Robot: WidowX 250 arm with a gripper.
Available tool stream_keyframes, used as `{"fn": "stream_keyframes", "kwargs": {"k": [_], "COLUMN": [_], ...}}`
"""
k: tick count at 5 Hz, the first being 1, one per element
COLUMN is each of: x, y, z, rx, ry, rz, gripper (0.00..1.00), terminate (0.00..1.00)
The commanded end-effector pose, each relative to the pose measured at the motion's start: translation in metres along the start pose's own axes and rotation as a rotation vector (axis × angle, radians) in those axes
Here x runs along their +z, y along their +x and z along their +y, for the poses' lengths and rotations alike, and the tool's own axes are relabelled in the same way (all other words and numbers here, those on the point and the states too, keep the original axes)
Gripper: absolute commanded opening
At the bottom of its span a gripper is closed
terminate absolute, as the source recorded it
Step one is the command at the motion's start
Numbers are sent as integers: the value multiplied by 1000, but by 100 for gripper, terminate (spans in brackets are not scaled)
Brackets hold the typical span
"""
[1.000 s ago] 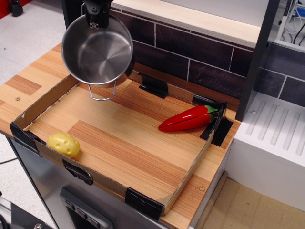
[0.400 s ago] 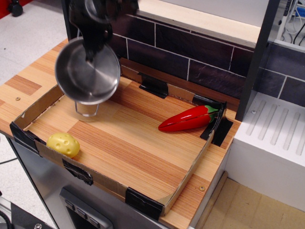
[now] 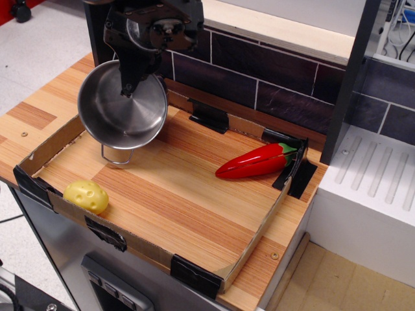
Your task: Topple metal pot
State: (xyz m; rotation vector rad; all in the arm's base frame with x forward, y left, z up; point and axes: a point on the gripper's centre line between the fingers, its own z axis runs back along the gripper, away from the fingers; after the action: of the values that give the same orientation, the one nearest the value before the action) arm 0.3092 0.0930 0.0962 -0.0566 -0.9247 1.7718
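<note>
The metal pot [image 3: 123, 113] is held tilted by its upper rim in the closed hand [image 3: 130, 89], near the worktop's [image 3: 194, 207] back-left corner.

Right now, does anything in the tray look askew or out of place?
Yes: the metal pot is tipped on its side at the tray's back left, its open mouth facing the camera and one wire handle hanging below. The end effector sits at its upper rim. The red pepper and yellow toy lie undisturbed.
</note>
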Motion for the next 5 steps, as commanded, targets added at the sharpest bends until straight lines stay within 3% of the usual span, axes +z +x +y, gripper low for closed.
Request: {"fn": "stream_keyframes", "kwargs": {"k": [1, 2, 3, 5], "x": [30, 32, 45, 90], "y": [9, 11, 19, 46], "z": [0, 4, -3, -33], "rx": [9, 6, 51, 94], "ry": [37, 41, 144, 407], "rz": [-17, -34, -18, 43], "gripper": [100, 100, 100, 100], "terminate": [0, 0, 0, 0]}}
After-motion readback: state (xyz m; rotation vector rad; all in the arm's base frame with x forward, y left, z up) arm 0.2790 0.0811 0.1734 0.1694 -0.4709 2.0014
